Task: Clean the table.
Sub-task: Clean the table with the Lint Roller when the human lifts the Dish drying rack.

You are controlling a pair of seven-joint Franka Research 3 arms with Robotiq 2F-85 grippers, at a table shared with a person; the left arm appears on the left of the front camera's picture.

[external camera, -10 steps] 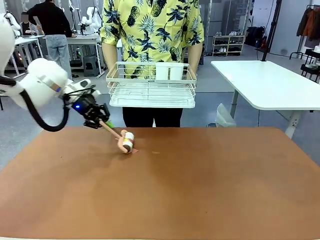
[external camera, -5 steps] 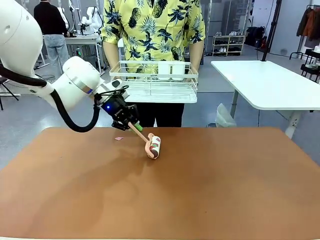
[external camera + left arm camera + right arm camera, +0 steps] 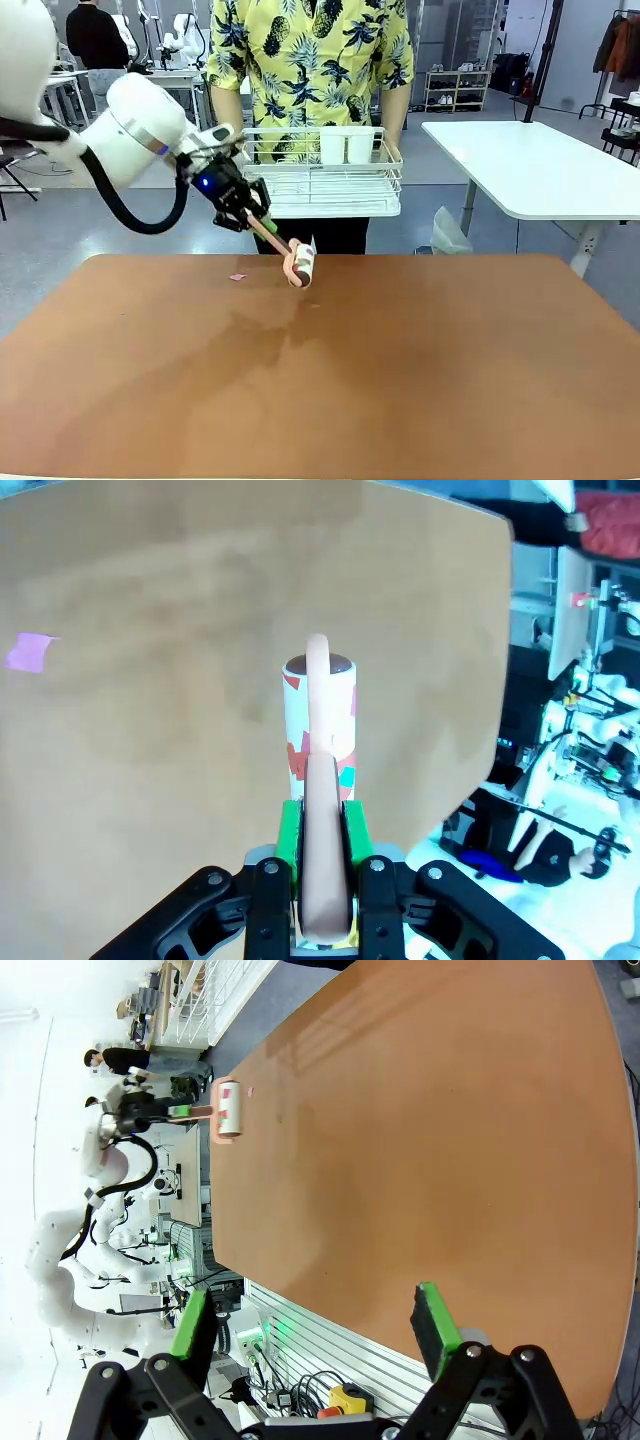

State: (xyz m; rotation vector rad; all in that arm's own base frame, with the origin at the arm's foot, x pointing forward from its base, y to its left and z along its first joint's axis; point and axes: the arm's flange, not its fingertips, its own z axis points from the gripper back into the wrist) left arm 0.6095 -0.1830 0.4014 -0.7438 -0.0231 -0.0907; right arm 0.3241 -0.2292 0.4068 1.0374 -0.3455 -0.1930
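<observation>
right gripper (image 3: pixel 312 1305): we see it hanging over the near edge of the table, its jaws spread wide with nothing between the green pads.
the table (image 3: pixel 420 380): the terracotta top runs across our whole view, from near edge to far.
left gripper (image 3: pixel 322 830): over the far left part of the table, clamped tight on the lint roller's handle.
lint roller (image 3: pixel 320 710): its roll, dotted with coloured scraps, slants down and right from the gripper; we cannot tell whether it touches the top.
pink scrap (image 3: pixel 237 277): it lies on the table just left of the roll, near the far edge.
person: we see them standing beyond the far edge, holding a white wire rack (image 3: pixel 322 188).
white table (image 3: pixel 540 165): far right, apart from ours.
</observation>
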